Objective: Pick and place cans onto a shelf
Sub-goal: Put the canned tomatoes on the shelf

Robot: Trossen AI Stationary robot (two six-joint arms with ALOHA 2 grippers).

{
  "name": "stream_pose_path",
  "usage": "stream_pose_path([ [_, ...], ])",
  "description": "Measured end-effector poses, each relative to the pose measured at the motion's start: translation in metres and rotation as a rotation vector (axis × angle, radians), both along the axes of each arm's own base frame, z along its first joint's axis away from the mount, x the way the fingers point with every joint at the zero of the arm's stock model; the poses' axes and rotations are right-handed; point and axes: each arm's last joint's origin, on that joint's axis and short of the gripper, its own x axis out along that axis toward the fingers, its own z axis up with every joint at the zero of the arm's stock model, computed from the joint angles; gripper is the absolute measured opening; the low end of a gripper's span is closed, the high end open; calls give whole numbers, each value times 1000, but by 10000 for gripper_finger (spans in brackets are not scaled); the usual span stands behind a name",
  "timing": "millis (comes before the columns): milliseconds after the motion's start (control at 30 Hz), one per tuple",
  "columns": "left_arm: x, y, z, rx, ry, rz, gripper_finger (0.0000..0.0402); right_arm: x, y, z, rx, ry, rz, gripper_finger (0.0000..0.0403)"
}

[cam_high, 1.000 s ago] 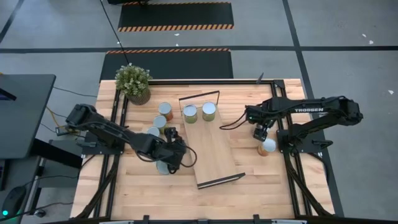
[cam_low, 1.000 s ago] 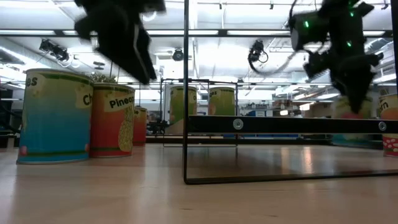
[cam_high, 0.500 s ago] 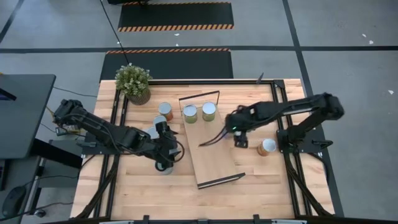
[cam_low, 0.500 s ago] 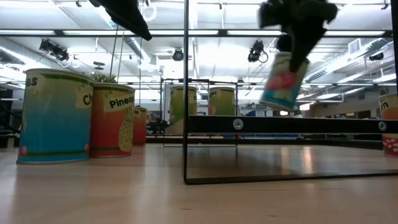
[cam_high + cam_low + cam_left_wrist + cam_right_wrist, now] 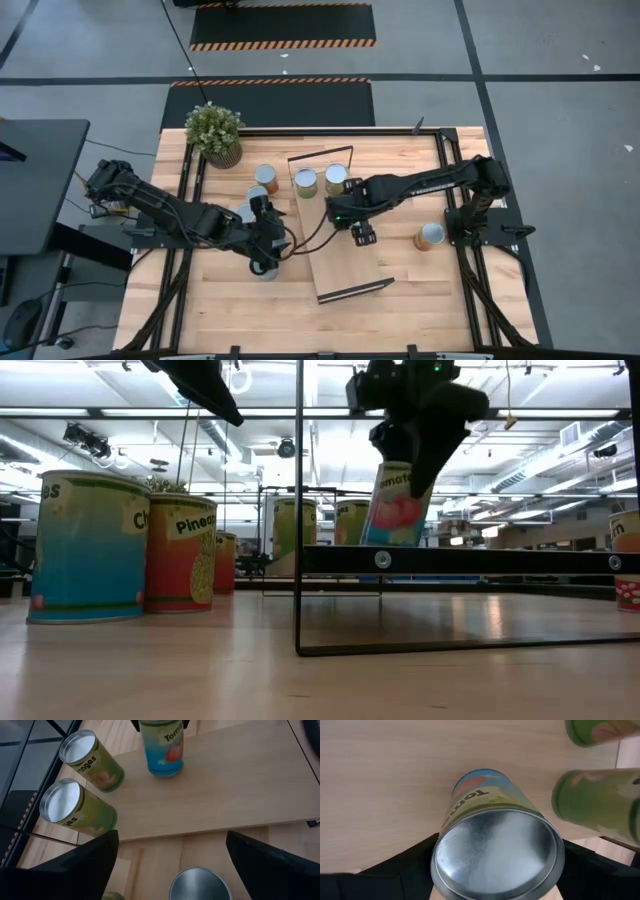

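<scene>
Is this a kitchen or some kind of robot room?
Probably a robot lab or workshop, not a kitchen. Orange-and-black hazard-striped floor mats lie on a grey floor beside the light wooden worktable, and long ceiling strip lights run across a big open hall behind it.

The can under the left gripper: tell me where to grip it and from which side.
Grip the can by its curved side just under its silvery lid, coming straight down. It stands upright, lid up, and the left gripper hangs open above it, probably wide enough to straddle it.
</scene>
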Motion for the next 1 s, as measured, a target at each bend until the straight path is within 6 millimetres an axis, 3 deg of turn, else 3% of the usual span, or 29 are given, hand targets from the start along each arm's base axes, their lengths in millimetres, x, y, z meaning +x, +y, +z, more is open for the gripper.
stream_pose_path([
  [233,0,0,0,0,2,0,375,-1,-3,3,-57,-9,3,374],
  [567,0,0,-1,-1,2,2,375,-7,-1,15,-56,-64,-42,379],
  [867,-1,0,-1,1,7,0,375,-16,21,26,-117,-109,45,377],
  [1000,-1,0,-1,-3,6,4,375,-23,32,16,-222,-132,68,377],
])
